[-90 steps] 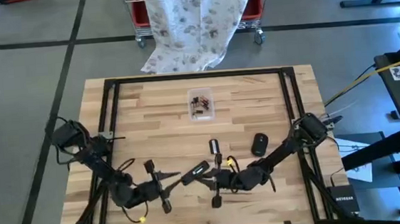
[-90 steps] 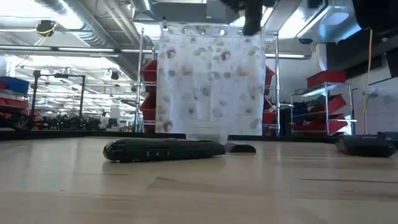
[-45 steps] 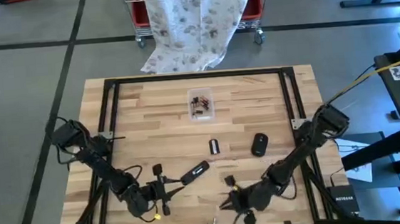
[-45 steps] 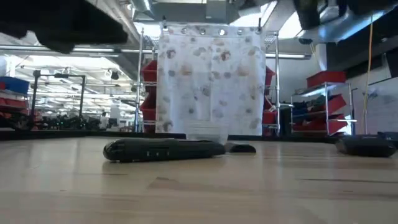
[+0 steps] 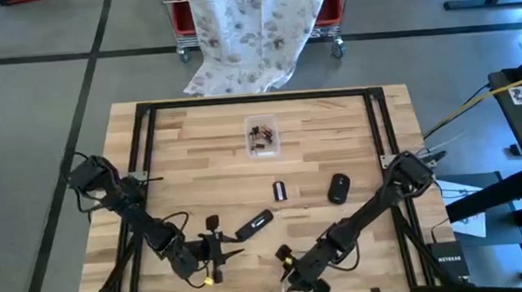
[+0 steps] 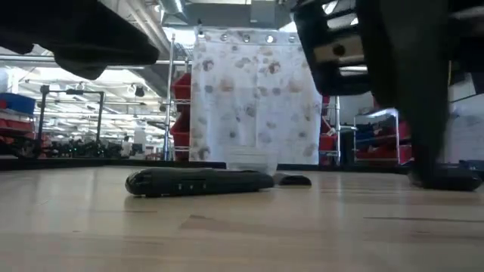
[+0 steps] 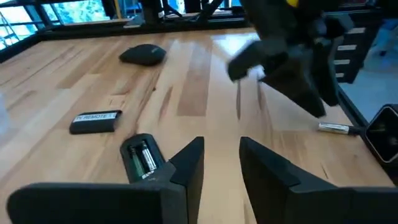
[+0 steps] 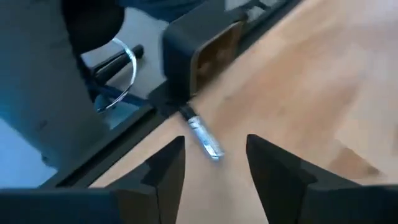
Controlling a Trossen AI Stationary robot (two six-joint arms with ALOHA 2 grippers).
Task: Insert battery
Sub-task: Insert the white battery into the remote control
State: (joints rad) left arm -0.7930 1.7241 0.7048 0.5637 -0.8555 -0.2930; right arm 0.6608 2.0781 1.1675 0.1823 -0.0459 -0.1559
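The wooden table [image 5: 205, 150] fills the middle of the high view, with a patterned cloth [image 5: 256, 25] hanging past its top edge. The left arm reaches in from the frame's left, and the left gripper [image 5: 229, 246] sits low and left of centre, fingers spread with nothing between them. The right arm comes down from the right edge, and the right gripper [image 5: 287, 261] is at lower centre near the table's front rim, fingers likewise parted and empty.

Between the two grippers and a little above lies the black remote [image 5: 255, 225], its battery bay open to the left wrist view. A dark mouse [image 5: 339, 188] sits right of centre, and the remote's cover [image 5: 279, 191] at centre. A clear small tray [image 5: 262, 136] sits upper centre. The battery [image 8: 202, 134] lies loose on the wood at the middle of the right wrist view, just ahead of the right gripper's fingers.
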